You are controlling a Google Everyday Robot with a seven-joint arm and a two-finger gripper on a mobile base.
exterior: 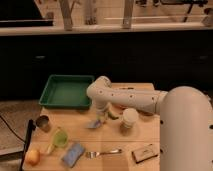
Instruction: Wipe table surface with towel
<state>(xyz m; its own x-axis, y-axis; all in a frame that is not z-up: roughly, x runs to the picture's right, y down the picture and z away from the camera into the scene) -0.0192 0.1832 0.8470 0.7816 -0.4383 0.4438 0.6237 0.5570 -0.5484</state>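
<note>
From my seat I see the white, smooth-shelled arm (pixel 135 99) bend over the table surface (pixel 117 142), a light tan wooden top with plank grain running along it. The gripper (pixel 101 116) points down near the middle of the table, just in front of the green tray (pixel 66 92). Whether it is spread or closed I cannot tell. The towel (pixel 95 122), a small grey-blue cloth, soft and rumpled, lies on the wood right under the gripper and seems to touch it.

The tray is rectangular with raised walls and a flat bottom, set at the far left of the table. Just right of the towel stands a white cup (pixel 129 120), round and plain. Near the left edge is a small dull metal cup (pixel 43 122), and closer to me a translucent yellow-green cup (pixel 59 137). An orange round fruit (pixel 32 157) sits at the front left corner. A flat blue sponge pad (pixel 73 153) lies beside a metal fork (pixel 104 152), and a small brown block (pixel 145 153) lies at the front right.
</note>
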